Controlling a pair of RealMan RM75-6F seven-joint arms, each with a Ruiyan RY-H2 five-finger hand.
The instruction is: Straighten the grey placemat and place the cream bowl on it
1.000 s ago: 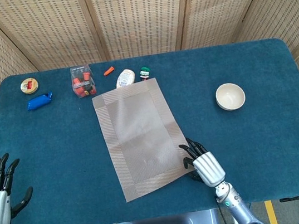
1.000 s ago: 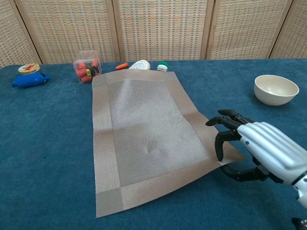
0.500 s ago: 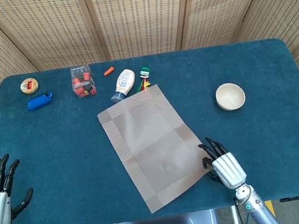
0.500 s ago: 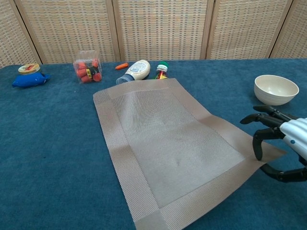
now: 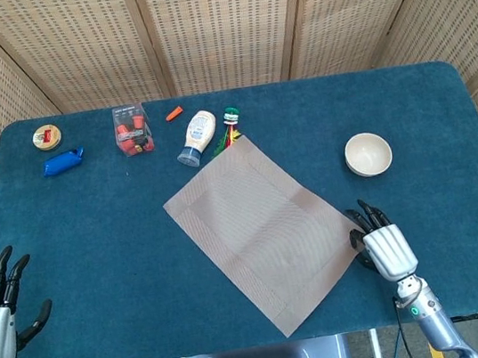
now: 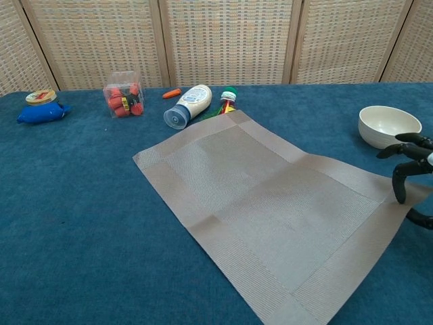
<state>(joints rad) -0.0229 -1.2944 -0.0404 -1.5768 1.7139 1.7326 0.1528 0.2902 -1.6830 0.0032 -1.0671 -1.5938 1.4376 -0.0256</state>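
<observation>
Both views bright, even, diffuse light, apparently from overhead; no hard-edged shadows anywhere. Blue desk [image 5: 95, 236] evenly lit, no hot spots. Grey placemat [image 5: 260, 230] shows a faint sheen in the chest view, its weave and fold creases resolved. Cream bowl [image 6: 388, 126] throws only a soft, narrow shadow at its base; interior slightly brighter than the rim. Focus sharp across the head view. In the chest view the right robot hand [image 6: 410, 169] is cropped at the frame edge, slightly soft. No obvious edge distortion.
</observation>
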